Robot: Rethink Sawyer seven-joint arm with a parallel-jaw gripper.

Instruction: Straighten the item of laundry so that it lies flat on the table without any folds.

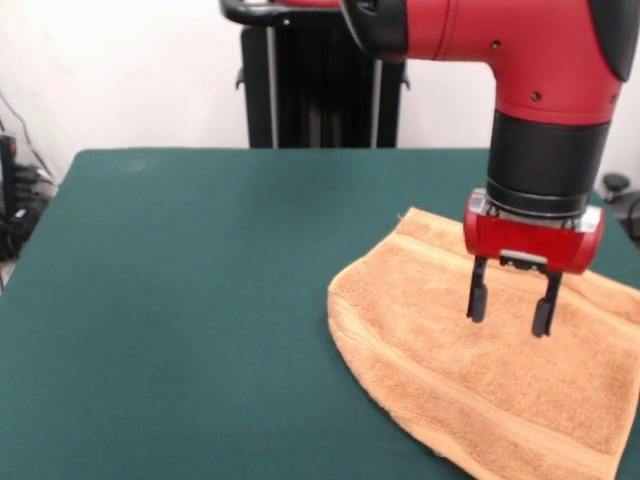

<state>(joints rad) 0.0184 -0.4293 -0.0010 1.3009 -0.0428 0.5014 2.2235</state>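
Observation:
The orange-tan towel [470, 350] lies on the dark green table [180, 300] at the right, running off the picture's right and bottom edges. Its left side curves round where it is folded, and a stripe band shows along that curved edge. My gripper [511, 317] hangs from the red arm directly above the middle of the towel. Its two black fingers [478, 300] point down, spread apart and empty, tips well above the cloth. No white tag shows.
The black pedestal [320, 90] stands at the table's far edge. Cables and dark equipment [15, 200] sit off the table's left side. The bare green cloth stretches to the left of the towel.

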